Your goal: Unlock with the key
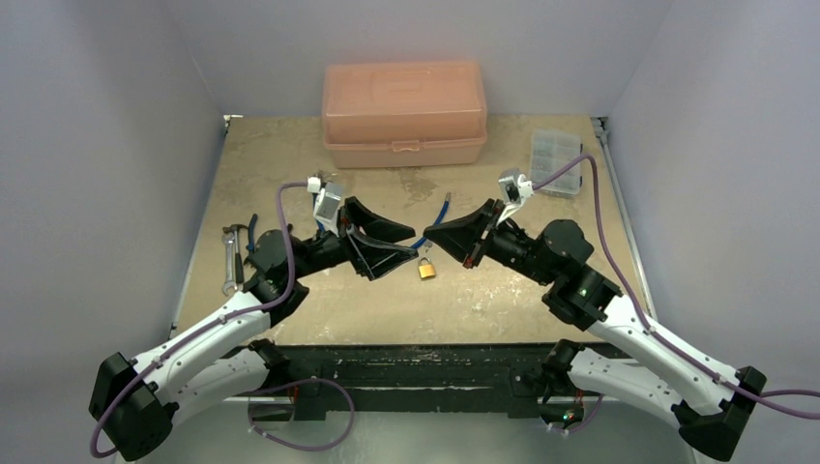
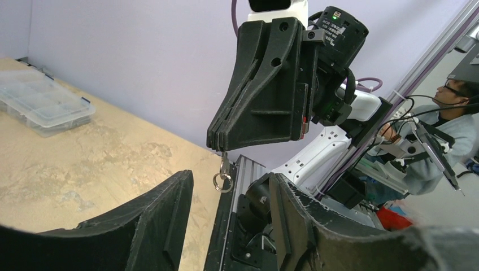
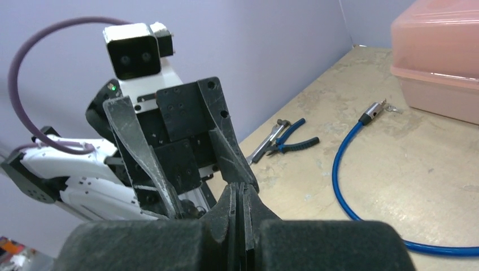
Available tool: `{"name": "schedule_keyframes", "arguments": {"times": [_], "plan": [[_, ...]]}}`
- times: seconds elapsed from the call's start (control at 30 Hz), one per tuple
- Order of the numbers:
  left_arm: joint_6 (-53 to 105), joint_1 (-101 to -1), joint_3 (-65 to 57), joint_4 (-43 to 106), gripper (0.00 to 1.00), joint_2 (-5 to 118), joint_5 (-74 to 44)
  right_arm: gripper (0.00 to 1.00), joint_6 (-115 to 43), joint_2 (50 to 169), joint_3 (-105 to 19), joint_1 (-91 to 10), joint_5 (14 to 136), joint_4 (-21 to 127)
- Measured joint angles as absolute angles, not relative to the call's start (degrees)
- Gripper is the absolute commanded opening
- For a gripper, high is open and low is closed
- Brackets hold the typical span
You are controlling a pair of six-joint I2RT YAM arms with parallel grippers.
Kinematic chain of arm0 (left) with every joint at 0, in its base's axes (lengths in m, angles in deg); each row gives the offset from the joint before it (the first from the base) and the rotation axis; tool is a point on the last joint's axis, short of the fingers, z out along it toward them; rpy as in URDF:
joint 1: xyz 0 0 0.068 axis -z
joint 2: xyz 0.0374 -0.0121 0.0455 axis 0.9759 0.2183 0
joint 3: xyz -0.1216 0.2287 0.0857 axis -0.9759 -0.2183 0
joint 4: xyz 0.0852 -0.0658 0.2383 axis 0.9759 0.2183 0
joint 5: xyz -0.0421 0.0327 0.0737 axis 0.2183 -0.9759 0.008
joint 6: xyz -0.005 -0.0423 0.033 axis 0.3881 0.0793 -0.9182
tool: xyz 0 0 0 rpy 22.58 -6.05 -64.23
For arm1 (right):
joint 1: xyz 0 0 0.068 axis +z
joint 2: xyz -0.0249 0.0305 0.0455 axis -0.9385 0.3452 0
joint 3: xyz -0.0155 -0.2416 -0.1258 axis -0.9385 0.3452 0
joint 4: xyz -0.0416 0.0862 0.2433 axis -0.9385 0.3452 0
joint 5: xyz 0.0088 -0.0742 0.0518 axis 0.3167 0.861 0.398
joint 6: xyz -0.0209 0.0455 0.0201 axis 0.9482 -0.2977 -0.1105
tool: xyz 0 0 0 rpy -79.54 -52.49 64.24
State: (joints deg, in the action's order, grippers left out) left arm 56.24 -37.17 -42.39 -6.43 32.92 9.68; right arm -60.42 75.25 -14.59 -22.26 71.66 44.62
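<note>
Jaws, left gripper: parted, holding nothing. Jaws, right gripper: clenched on the key.

Top view. We list both arms meeting tip to tip at mid-table. The brass padlock lies loose on the board just below them, and a blue cable lies just behind. A pink box stands at the far wall. We cannot make out the key from here.

Left wrist view. We see the key dangling from the right gripper's closed tips, ring lowest, off the table. It hangs between the spread left fingers and appears to touch neither.

Right wrist view. We note the right fingers pressed flat together. The left gripper faces them, wide apart. Pliers lie beyond.

Hazards, in our judgement:
- The pinch takes only the key's upper end, so it may swing or slip out.
- The ring end points down, so the wrong end would meet the lock and a regrasp seems needed.
- The open left fingers, being so near, could knock the key loose.
- The unheld padlock could slide under any push.
</note>
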Motion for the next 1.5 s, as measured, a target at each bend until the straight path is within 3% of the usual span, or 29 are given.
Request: {"name": "schedule_keyframes", "arguments": {"times": [0.47, 0.8, 0.9, 1.03, 1.5], "plan": [[59.32, -36.31, -42.91, -14.04, 0.37, 39.39, 8.46, 0.0, -65.43, 76.76, -13.65, -22.26, 74.65, 40.84], [60.43, -35.85, -42.91, -17.42, 0.14, 41.84, 7.87, 0.0, -66.32, 77.54, -13.12, -22.26, 75.0, 39.9], [60.59, -35.74, -42.91, -17.95, 0.15, 42.21, 7.74, 0.0, -66.48, 77.59, -12.9, -22.26, 75.07, 39.6], [60.67, -35.72, -42.91, -18.06, 0.26, 42.25, 7.69, 0.0, -66.5, 77.59, -12.58, -22.26, 75.35, 38.94], [60.61, -35.68, -42.91, -17.29, 0.22, 42.12, 7.36, 0.0, -66.7, 77.28, -12.01, -22.26, 76.34, 38.09]]}}
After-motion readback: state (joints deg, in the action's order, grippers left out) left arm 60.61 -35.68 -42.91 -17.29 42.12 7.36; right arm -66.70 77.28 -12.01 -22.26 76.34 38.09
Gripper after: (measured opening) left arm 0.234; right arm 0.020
